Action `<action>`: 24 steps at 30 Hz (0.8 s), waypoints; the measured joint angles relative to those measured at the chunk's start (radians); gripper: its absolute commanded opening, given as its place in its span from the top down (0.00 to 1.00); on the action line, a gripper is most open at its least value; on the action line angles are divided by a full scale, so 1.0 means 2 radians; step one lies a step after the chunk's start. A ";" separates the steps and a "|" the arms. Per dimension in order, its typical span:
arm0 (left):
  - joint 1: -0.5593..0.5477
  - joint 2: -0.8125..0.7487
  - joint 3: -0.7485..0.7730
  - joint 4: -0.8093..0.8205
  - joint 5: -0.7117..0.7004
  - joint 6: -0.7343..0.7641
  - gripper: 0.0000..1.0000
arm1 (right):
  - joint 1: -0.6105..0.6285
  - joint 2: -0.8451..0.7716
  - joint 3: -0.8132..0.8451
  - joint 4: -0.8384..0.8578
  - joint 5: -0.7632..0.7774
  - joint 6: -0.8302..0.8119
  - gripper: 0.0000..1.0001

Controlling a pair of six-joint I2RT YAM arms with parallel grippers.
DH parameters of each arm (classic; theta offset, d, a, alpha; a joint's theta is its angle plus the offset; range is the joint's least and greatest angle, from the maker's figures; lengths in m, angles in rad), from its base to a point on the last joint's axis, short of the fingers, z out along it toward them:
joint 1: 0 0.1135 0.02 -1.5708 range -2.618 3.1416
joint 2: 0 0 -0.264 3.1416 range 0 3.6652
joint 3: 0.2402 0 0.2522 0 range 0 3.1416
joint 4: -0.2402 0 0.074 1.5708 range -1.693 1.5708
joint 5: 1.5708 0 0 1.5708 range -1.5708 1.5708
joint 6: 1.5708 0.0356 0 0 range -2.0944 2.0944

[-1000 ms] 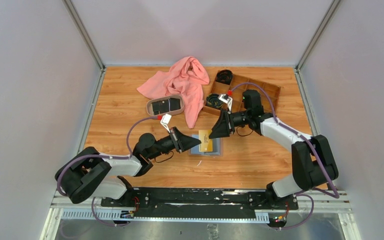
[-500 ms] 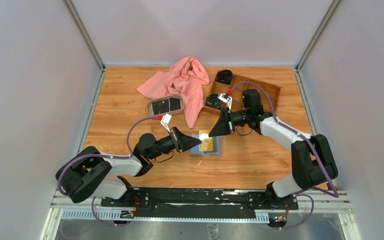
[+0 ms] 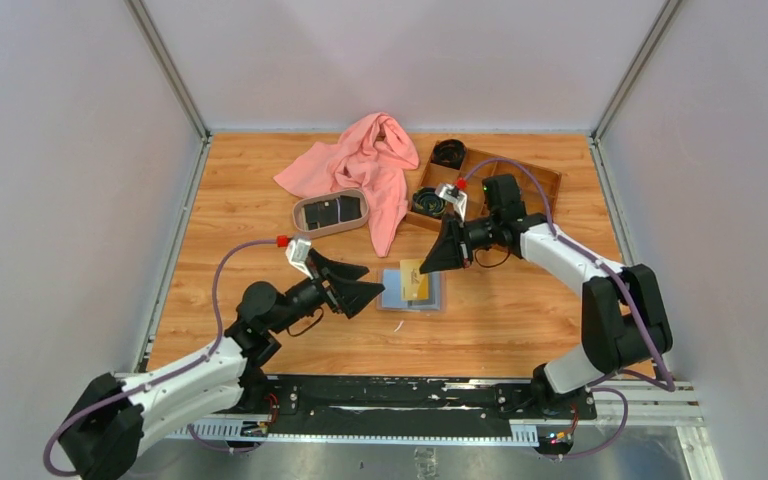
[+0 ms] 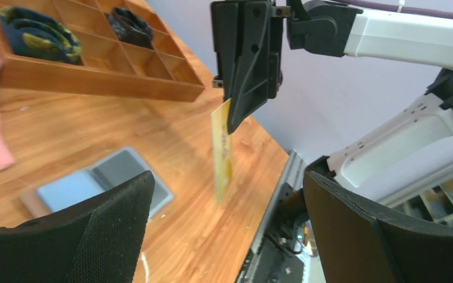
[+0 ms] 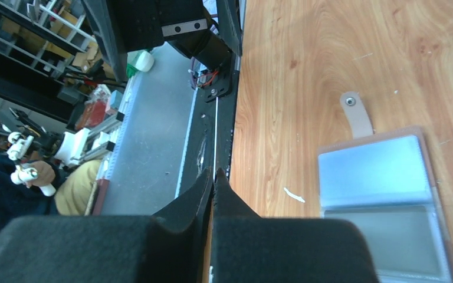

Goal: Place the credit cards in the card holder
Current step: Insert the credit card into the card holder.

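My right claw (image 3: 424, 266) is clamped on the thin gold-tan plastic card (image 4: 222, 147), which hangs on edge well above the open tan leather-like card holder (image 3: 400, 292). The two do not touch. The holder lies flat on the wood-grain table (image 3: 230, 250), smooth grey-blue pockets up. My left claw (image 3: 375, 278) hovers just beside it, padded fingers wide apart. Further back, dark cards (image 3: 330, 211) sit in the oval beige-rimmed tray (image 3: 298, 214), with a crumpled pink cloth (image 3: 365, 160) just beside it. A brown wooden compartment box (image 3: 535, 185) stands behind my right arm.
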 measured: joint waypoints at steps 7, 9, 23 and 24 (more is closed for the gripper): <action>0.005 -0.074 -0.054 -0.034 -0.033 0.062 0.00 | -0.029 0.002 0.025 -0.101 0.010 -0.114 1.00; 0.006 -0.056 -0.051 -0.031 -0.026 0.071 0.02 | -0.032 0.012 0.042 -0.129 0.012 -0.143 1.00; 0.039 0.315 -0.013 0.269 0.109 0.009 0.02 | -0.032 0.107 0.113 -0.315 0.024 -0.320 1.00; 0.040 0.333 -0.003 0.283 0.119 0.003 0.03 | -0.032 0.109 0.114 -0.321 0.025 -0.326 1.00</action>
